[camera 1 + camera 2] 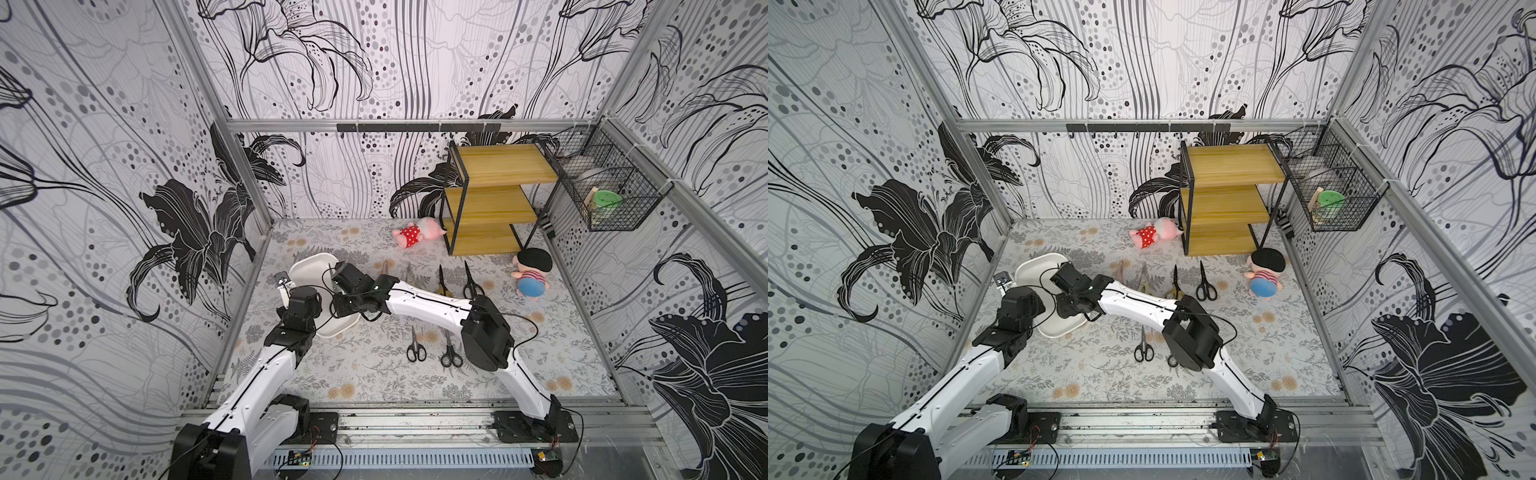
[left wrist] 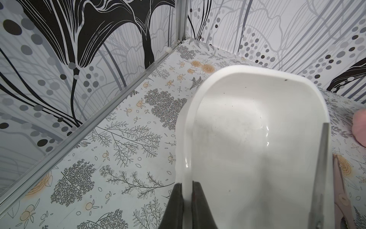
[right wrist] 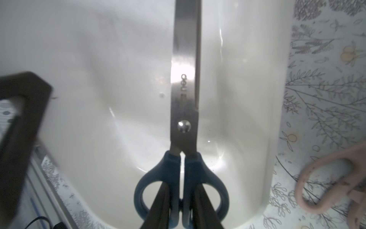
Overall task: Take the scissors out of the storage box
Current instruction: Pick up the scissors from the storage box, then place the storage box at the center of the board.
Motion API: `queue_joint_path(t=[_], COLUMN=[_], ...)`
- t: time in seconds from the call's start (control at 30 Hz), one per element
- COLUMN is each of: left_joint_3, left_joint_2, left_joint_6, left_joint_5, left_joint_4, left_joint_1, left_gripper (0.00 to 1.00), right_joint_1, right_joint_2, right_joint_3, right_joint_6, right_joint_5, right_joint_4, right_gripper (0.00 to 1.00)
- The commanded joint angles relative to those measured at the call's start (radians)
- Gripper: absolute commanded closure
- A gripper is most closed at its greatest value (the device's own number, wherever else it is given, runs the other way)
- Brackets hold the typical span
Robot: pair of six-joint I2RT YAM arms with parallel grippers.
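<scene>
1. The left pincer (image 2: 187,185) is closed tight on the side wall of the storage box (image 2: 200,93), with one finger inside and one outside.
2. The storage box stands close to the left edge of the tabletop (image 1: 374,386), approx. halfway between front and far edge.
3. The right pincer (image 3: 181,190) is clamped on the handles of the dark blue scissors (image 3: 185,79). The blades are together, over the inside of the box, with the tip toward the far edge. It can't be told if the blades touch the box floor.
4. Four pairs lie outside the box in a row across the middle of the tabletop, tips toward the far edge. From the box side these are the pinkish-beige pair (image 1: 384,269), cream pair (image 1: 408,273), yellow-black pair (image 1: 443,284) and black pair (image 1: 471,286). The pinkish-beige pair is just beside the box wall. The right arm covers part of the first two.
5. The two small black pairs (image 1: 415,348) lie side by side nearer the front edge, not touching.
6. The wooden shelf (image 1: 494,199) stands in the far right corner, w/ two plush toys (image 1: 532,272) near it.
</scene>
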Motion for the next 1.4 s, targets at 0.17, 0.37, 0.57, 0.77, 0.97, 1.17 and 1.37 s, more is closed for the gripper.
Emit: queue_joint_path(t=[0.17, 0.37, 0.57, 0.77, 0.97, 1.17, 1.37], left_joint_3=[0.070, 0.092, 0.141, 0.179, 0.210, 0.264, 0.308], left_joint_2=[0.008, 0.053, 0.187, 0.281, 0.348, 0.422, 0.493], left_joint_6=[0.006, -0.010, -0.038, -0.051, -0.037, -0.029, -0.034], left_joint_5=[-0.005, 0.057, 0.177, 0.267, 0.285, 0.299, 0.336], left_joint_4=[-0.022, -0.021, -0.005, 0.020, 0.013, -0.030, -0.050], left_joint_1=[0.021, 0.036, 0.120, 0.199, 0.203, 0.216, 0.239], left_gripper=[1.00, 1.00, 1.00, 1.00, 1.00, 0.92, 0.80], right_joint_1=[-0.007, -0.010, -0.011, -0.010, -0.011, -0.010, -0.011], right_joint_2=[-0.119, -0.156, -0.222, -0.294, -0.341, -0.363, -0.379], right_joint_3=[-0.008, 0.032, -0.042, -0.150, -0.223, -0.252, -0.266], right_joint_6=[-0.014, -0.016, 0.013, 0.043, 0.058, 0.064, 0.070], right_joint_5=[0.099, 0.171, 0.196, 0.206, 0.221, 0.233, 0.246], right_joint_4=[-0.130, -0.274, -0.279, -0.255, -0.246, -0.243, -0.245], right_gripper=[1.00, 1.00, 1.00, 1.00, 1.00, 1.00, 1.00])
